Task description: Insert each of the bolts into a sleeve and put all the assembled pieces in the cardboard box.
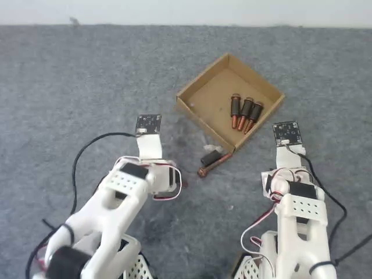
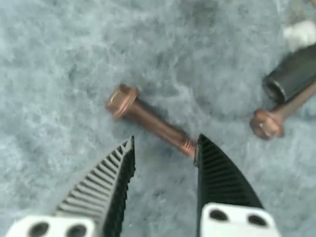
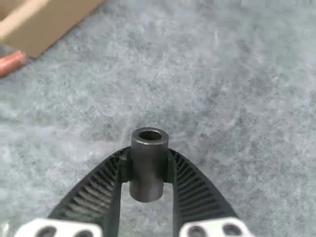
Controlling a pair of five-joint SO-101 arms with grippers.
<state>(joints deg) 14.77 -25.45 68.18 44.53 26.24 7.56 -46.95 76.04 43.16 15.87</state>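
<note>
Here, copper flanged bolt [image 2: 152, 123], black hollow sleeve [image 3: 149, 163]

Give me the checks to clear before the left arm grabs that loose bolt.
1. Left end effector open: ok.
2. Loose bolt centred in it: not ok; only the threaded end reaches one fingertip.
3. Right end effector shut on sleeve: ok.
4. Sleeve's open end clear: ok.
5. Cardboard box has room beside three assembled pieces: ok.

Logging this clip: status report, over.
Left end effector open at bolt. Right end effector shut on sleeve. Three pieces in box. Second bolt, second sleeve beside box.
</note>
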